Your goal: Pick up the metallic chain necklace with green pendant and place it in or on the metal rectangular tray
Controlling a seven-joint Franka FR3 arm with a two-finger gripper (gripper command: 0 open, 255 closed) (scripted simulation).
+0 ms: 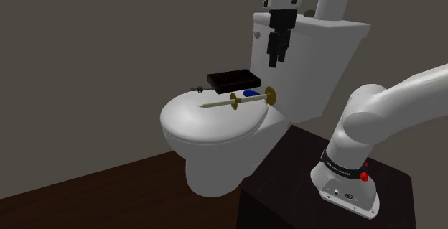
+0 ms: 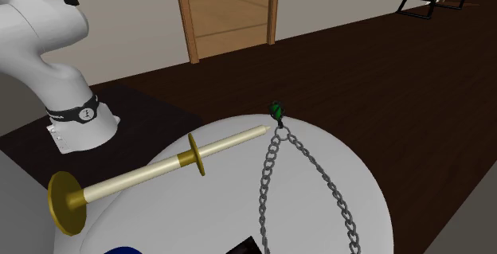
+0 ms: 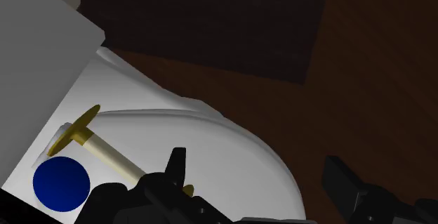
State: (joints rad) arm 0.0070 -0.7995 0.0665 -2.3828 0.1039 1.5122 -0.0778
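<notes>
The hand (image 1: 275, 61) hangs above the back of the toilet lid (image 1: 208, 123), just in front of the tank, with its fingers spread apart and nothing in them. The chain necklace (image 2: 275, 173) lies flat on the lid, its green pendant (image 2: 277, 111) right at the rim. The dark tray (image 1: 233, 80) sits back by the tank, near a cream rod with brass discs (image 1: 237, 102) and a blue disc (image 1: 250, 92).
</notes>
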